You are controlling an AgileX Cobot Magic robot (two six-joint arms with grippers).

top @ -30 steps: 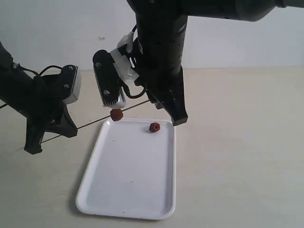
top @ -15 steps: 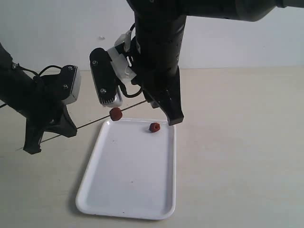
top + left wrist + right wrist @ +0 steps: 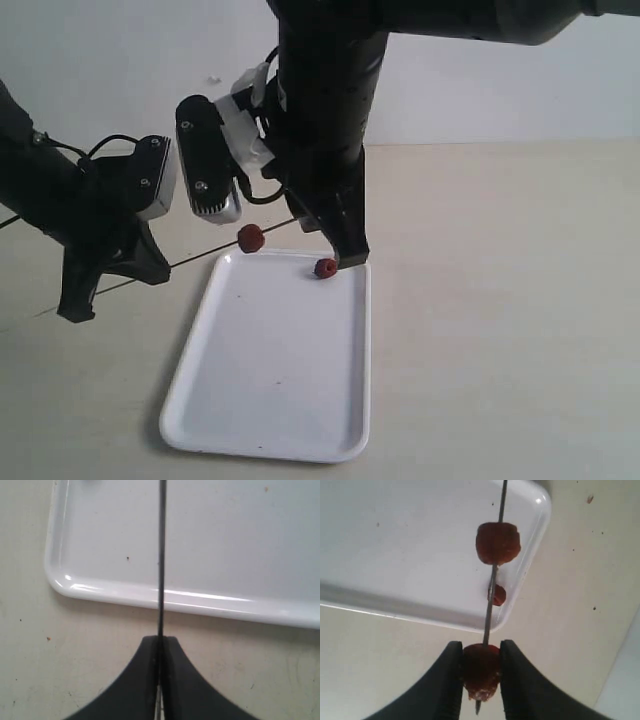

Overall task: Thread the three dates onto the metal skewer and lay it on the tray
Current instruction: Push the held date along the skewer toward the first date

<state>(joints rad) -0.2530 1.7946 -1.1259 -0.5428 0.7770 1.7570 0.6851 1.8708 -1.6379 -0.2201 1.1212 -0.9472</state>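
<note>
My left gripper [image 3: 160, 640] is shut on the thin metal skewer [image 3: 161, 555], which it holds above the table left of the white tray [image 3: 270, 400]. The skewer [image 3: 190, 260] slants up to the right over the tray's far corner. One date [image 3: 250, 238] sits threaded on it. In the right wrist view my right gripper [image 3: 481, 647] is shut on a second date [image 3: 481, 672]; the skewer runs through this date and its tip pokes out behind. The threaded date [image 3: 498, 542] is farther along the rod. A third date [image 3: 325, 268] lies loose on the tray's far edge.
The pale table [image 3: 500, 330] lies around the tray. The right arm's black body and white wrist camera [image 3: 205, 165] hang over the tray's far end, hiding the gripped date in the exterior view. A white wall stands behind.
My right arm has shifted left along the skewer, toward the left gripper. The left gripper and the threaded date have barely moved. The loose date stays put.
</note>
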